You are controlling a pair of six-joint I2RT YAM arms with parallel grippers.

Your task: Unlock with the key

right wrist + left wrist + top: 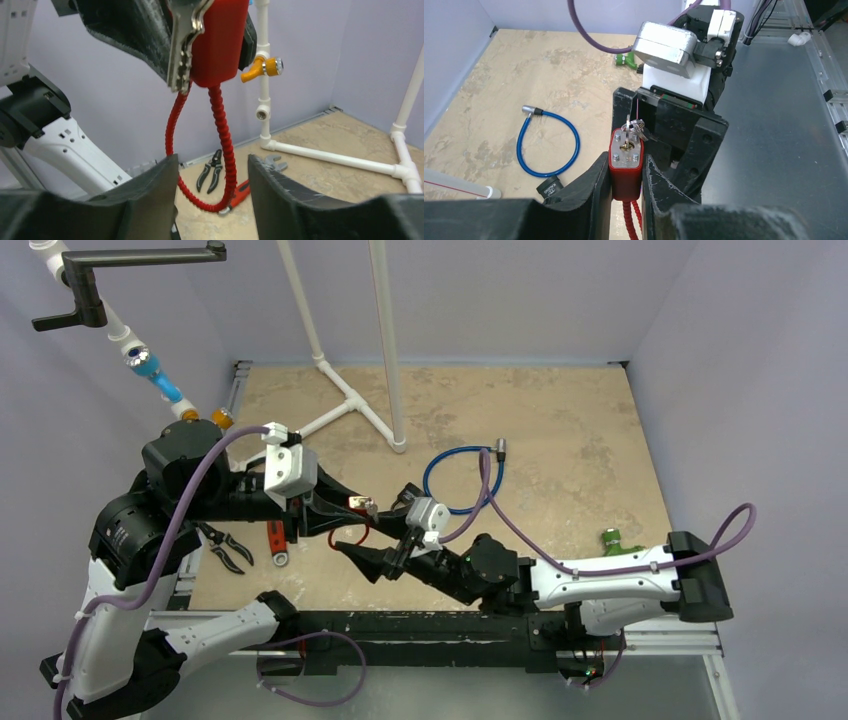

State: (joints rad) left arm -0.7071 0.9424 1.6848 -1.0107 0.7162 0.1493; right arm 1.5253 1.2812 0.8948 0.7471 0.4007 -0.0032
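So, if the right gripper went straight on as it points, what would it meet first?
Probably the red cable loop hanging below the padlock; it sits between the jaws, though depth is unclear.

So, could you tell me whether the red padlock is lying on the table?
No, the red padlock is clamped in the left gripper, held up off the table.

Padlock (626, 165): between left gripper (626, 169) fingers.
Key (630, 131): in padlock.
Right gripper (212, 170): near padlock, on key side.
Pliers (225, 548): left of padlock.
Cable lock (462, 480): right of padlock.
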